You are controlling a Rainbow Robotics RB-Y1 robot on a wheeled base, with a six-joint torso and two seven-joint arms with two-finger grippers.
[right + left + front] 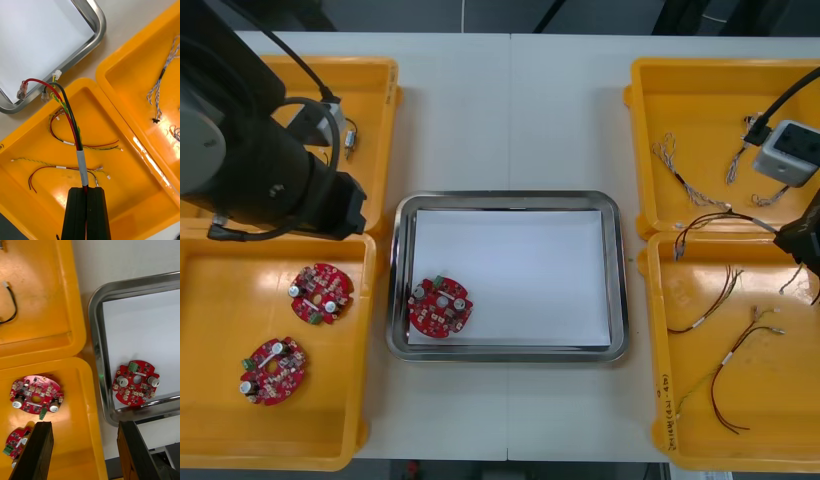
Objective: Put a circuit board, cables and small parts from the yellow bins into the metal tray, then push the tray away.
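My right claw [86, 189] was clenched on a cable [69, 120] of red, black and yellow strands above the near right bin [123, 210], its free ends pointing toward the tray [505, 198]. My left claw [85, 424] hung released over the near left bin [75, 453], just beside the tray. One circuit board [440, 307] lay in the tray's near left corner; two more boards [320, 293] sat in that left bin
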